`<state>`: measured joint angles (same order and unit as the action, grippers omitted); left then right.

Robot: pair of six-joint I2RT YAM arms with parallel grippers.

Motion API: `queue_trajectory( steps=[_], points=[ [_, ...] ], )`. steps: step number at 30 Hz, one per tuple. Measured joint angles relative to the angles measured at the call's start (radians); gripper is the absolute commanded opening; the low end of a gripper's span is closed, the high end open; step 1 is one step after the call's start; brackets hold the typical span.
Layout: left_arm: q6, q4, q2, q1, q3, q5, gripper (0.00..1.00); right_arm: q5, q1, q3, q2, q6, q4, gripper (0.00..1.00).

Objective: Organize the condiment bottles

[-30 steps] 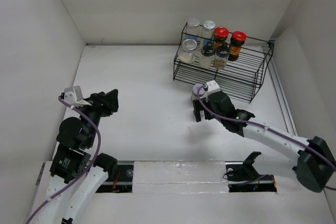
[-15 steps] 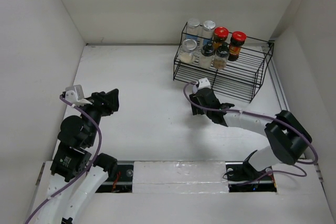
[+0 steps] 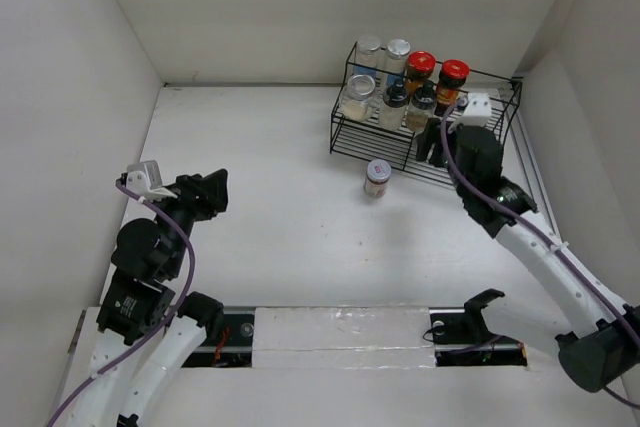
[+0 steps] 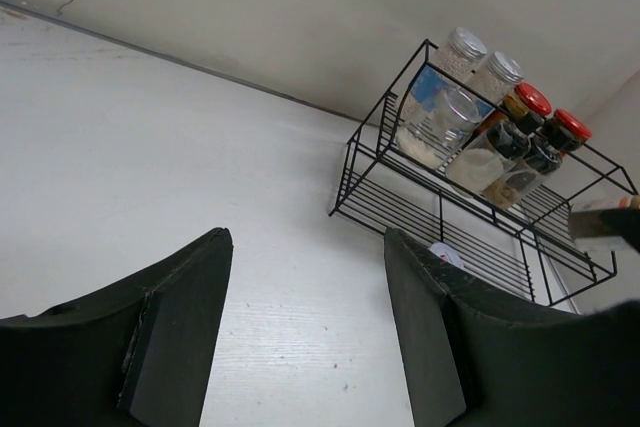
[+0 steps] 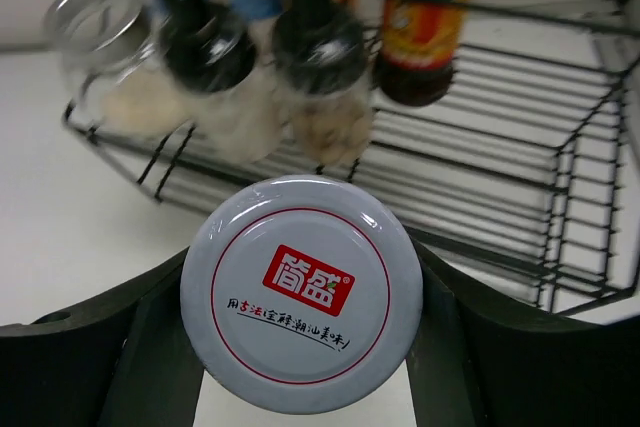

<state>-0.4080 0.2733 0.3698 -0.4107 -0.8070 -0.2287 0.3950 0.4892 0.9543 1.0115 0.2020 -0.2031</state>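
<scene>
The right hand (image 3: 437, 142) leaves the middle of the counter (image 3: 260, 147), closes on a grey-lidded jar (image 5: 300, 292) and now sits far right at the rack (image 3: 470, 172) front. The lone jar (image 3: 377, 178) it covered stands exposed.

1. The top view is taken from high above the near edge, looking down and forward, so that the whole tabletop (image 3: 260, 147) is covered from afar.
2. The left wrist view is set low by the left edge and aimed at the far right corner. The rack (image 4: 480, 237) is seen at a distance above the right-hand finger.
3. The right wrist view is held close before the rack. A jar (image 5: 300, 292) lid fills the foreground between the right fingers (image 5: 100, 347).
4. The rack is shared by all three views.
</scene>
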Motion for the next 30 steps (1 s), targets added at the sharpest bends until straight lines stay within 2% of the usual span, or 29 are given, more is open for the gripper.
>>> queue_trajectory(
  steps=[6, 12, 16, 17, 19, 20, 22, 24, 28, 30],
  points=[
    [0.0, 0.0, 0.003, 0.0, 0.0, 0.0, 0.58, -0.056, -0.23, 0.136, 0.159, -0.045, 0.003, 0.5],
    [0.0, 0.0, 0.003, 0.0, 0.0, 0.0, 0.58, -0.135, -0.353, 0.165, 0.325, -0.071, 0.0, 0.48],
    [0.0, 0.0, 0.003, 0.0, 0.0, 0.0, 0.58, -0.166, -0.365, 0.165, 0.378, -0.077, -0.006, 0.58],
    [0.0, 0.0, 0.003, 0.0, 0.0, 0.0, 0.58, -0.169, -0.365, 0.166, 0.384, -0.081, 0.002, 0.68],
    [0.0, 0.0, 0.003, 0.0, 0.0, 0.003, 0.58, -0.184, -0.365, 0.169, 0.388, -0.082, 0.01, 0.79],
    [0.0, 0.0, 0.003, 0.0, 0.0, 0.005, 0.58, -0.187, -0.365, 0.17, 0.39, -0.083, 0.017, 0.88],
    [0.002, 0.0, 0.003, 0.0, 0.0, 0.008, 0.58, -0.192, -0.362, 0.175, 0.391, -0.082, 0.032, 0.95],
    [0.004, 0.0, 0.003, 0.0, 0.0, 0.008, 0.58, -0.191, -0.357, 0.188, 0.387, -0.082, 0.041, 1.0],
    [0.006, 0.0, 0.003, 0.0, 0.0, 0.013, 0.58, -0.165, -0.328, 0.19, 0.31, -0.08, 0.051, 1.0],
    [0.007, 0.0, 0.003, 0.0, 0.0, 0.012, 0.58, -0.151, -0.279, 0.164, 0.222, -0.076, 0.073, 0.95]
  ],
)
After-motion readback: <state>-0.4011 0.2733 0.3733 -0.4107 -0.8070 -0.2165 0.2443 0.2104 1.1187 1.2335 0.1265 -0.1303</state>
